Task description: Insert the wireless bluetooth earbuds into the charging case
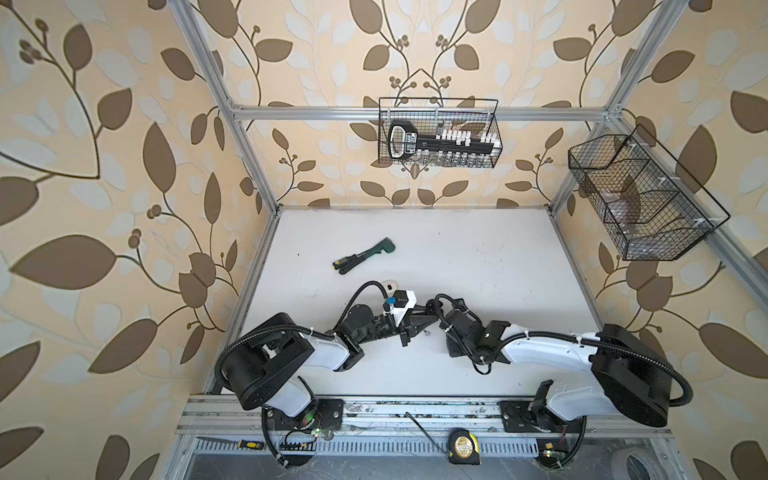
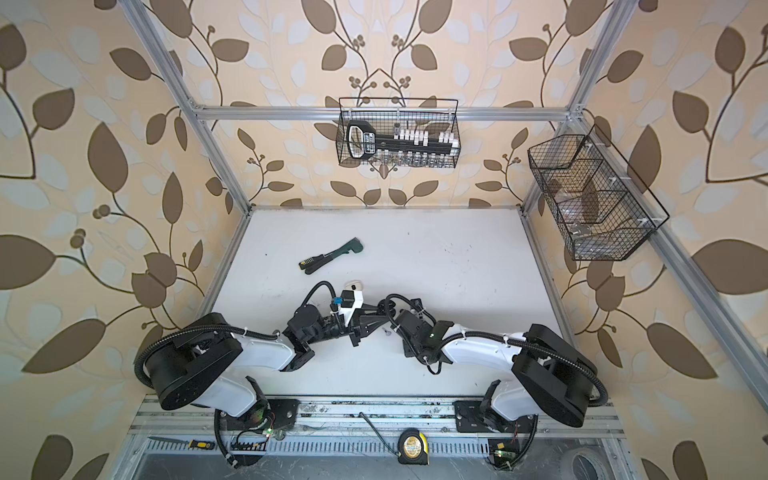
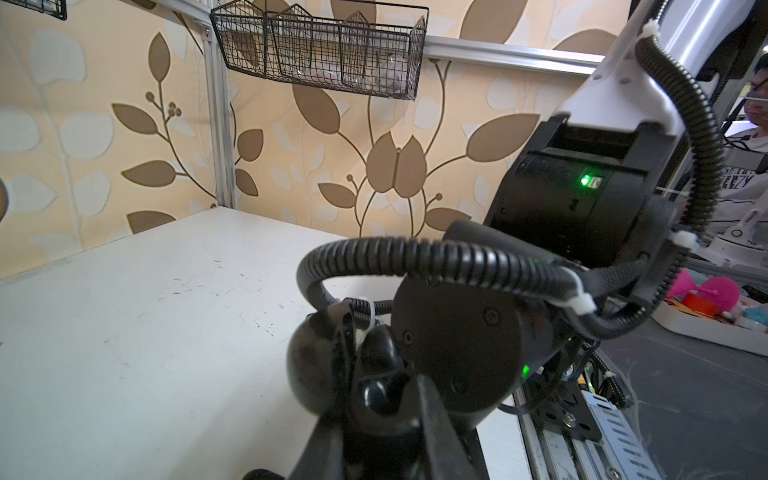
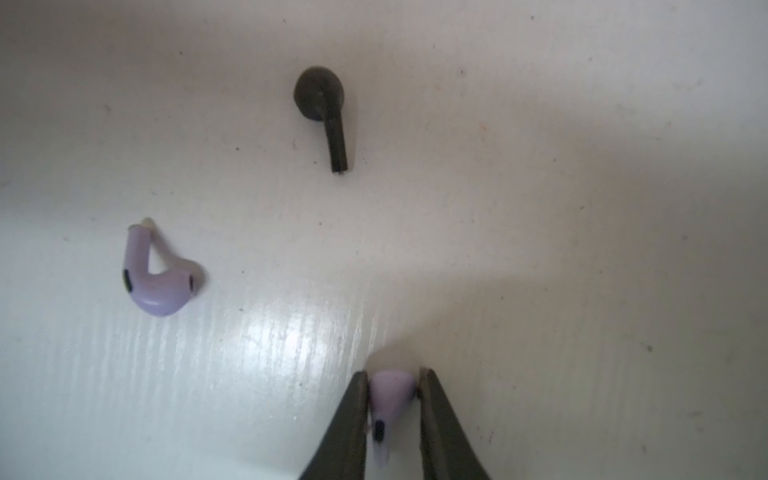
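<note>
My left gripper is shut on a black charging case whose lid stands open, held above the white table. Something glossy and black sits inside it. In the right wrist view my right gripper is part open around a lilac earbud, just above the table. A second lilac earbud and a black earbud lie loose on the table beyond it. In both top views the two wrists meet mid-table, and a tiny earbud lies beneath them.
A white rounded case stands just behind the left wrist. A green and black hand tool lies further back. Wire baskets hang on the back rail and the right rail. A tape measure rests on the front rail.
</note>
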`<state>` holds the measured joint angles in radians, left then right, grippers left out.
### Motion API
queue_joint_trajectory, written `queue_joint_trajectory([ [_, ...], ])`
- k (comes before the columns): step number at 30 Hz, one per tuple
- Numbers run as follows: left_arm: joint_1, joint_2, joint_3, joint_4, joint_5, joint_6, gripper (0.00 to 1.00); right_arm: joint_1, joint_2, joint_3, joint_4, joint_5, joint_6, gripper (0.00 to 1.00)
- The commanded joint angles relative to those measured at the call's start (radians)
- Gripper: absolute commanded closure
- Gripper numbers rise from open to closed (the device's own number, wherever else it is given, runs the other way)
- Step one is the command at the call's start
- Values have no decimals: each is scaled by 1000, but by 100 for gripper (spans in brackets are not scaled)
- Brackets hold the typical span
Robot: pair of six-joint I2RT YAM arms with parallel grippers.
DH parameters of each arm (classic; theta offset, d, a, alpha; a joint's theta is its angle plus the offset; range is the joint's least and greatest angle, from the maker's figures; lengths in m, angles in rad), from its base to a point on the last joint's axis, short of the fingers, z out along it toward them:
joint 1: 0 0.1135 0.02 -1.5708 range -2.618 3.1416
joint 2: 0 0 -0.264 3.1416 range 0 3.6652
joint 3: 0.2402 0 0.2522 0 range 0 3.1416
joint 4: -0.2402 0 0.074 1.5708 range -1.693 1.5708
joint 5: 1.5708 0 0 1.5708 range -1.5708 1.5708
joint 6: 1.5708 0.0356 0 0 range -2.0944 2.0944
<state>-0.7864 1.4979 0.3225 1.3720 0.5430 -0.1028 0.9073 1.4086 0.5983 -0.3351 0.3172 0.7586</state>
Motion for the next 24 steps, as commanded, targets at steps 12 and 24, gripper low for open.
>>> queue_joint_trajectory([
  [12,-8,-24,-4,52,26,26,100,-7,-76,-32,-57,-7,16,63],
  [24,-8,-45,-54,52,-163,26,100,-57,-147,14,91,-22,20,51],
])
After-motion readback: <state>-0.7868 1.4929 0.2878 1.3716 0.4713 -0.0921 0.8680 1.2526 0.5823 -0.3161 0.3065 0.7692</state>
